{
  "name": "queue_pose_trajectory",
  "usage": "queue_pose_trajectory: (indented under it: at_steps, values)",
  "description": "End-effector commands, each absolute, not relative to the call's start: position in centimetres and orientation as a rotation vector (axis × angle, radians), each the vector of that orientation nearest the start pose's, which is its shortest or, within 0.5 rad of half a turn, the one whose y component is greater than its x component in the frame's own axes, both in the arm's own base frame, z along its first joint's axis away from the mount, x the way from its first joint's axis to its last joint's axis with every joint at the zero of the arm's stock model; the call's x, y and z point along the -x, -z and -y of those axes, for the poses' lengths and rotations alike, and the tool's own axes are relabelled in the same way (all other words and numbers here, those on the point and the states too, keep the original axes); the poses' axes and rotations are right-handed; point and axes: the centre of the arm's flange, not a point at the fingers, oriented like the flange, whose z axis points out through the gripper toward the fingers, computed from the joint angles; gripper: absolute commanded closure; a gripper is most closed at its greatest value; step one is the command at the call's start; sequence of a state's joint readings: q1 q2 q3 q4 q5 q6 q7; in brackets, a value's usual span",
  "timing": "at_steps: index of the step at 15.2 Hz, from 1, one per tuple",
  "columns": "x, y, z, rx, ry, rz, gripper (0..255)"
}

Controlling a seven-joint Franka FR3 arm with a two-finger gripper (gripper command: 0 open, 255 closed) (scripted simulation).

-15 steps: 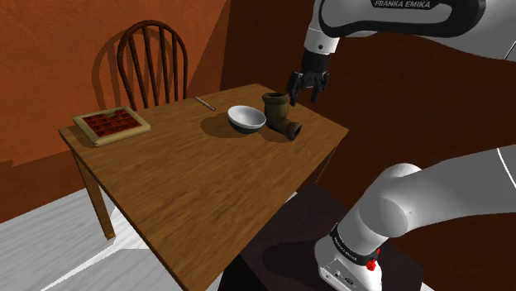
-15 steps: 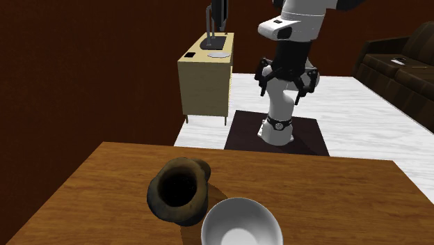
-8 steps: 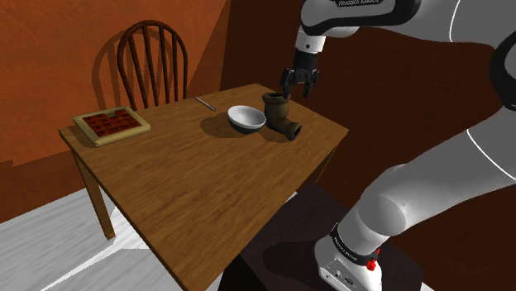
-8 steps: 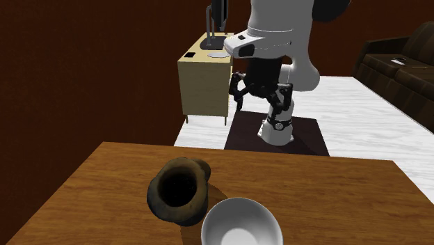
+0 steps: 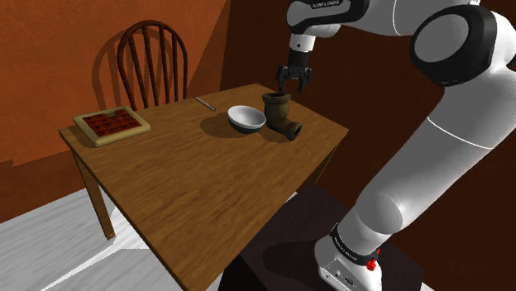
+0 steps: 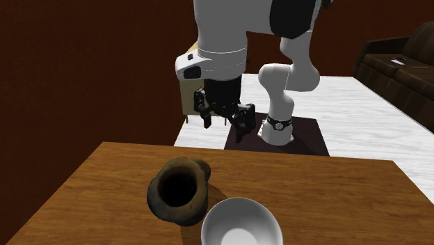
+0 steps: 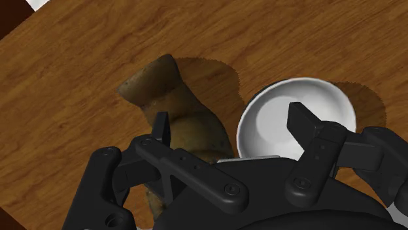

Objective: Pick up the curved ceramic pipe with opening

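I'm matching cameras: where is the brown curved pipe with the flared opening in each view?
Shoulder view: the brown curved pipe stands just above centre, right of the round white bowl.
Second exterior view: pipe lower centre, above-left of the bowl.
Wrist view: pipe beside the bowl.
Shared landmark: the bowl.

Wooden table (image 5: 190,186), four things on top.
Brown curved pipe (image 5: 279,116) just beside white bowl (image 5: 246,119); tray (image 5: 112,124) of red squares; thin utensil (image 5: 205,102).
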State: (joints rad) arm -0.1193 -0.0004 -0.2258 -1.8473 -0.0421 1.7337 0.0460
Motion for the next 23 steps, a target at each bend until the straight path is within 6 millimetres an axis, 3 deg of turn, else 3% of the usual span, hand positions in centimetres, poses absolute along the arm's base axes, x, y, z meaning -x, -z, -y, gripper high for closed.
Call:
queue_pose_trajectory:
  at_steps: [1, 10, 18, 20, 21, 23]
  values:
    - [-53.5, -50.0, 21.2, 3.089, -0.200, -0.632, 0]
    - [-61.0, -46.5, 30.8, 3.024, -0.260, -0.773, 0]
    - [-61.1, -42.4, 30.9, 3.023, -0.260, -0.774, 0]
    - [-61.1, -42.4, 30.9, 3.023, -0.260, -0.774, 0]
    - [-61.1, -42.4, 30.9, 3.023, -0.260, -0.774, 255]
    - [-61.1, -42.5, 30.9, 3.023, -0.260, -0.774, 255]
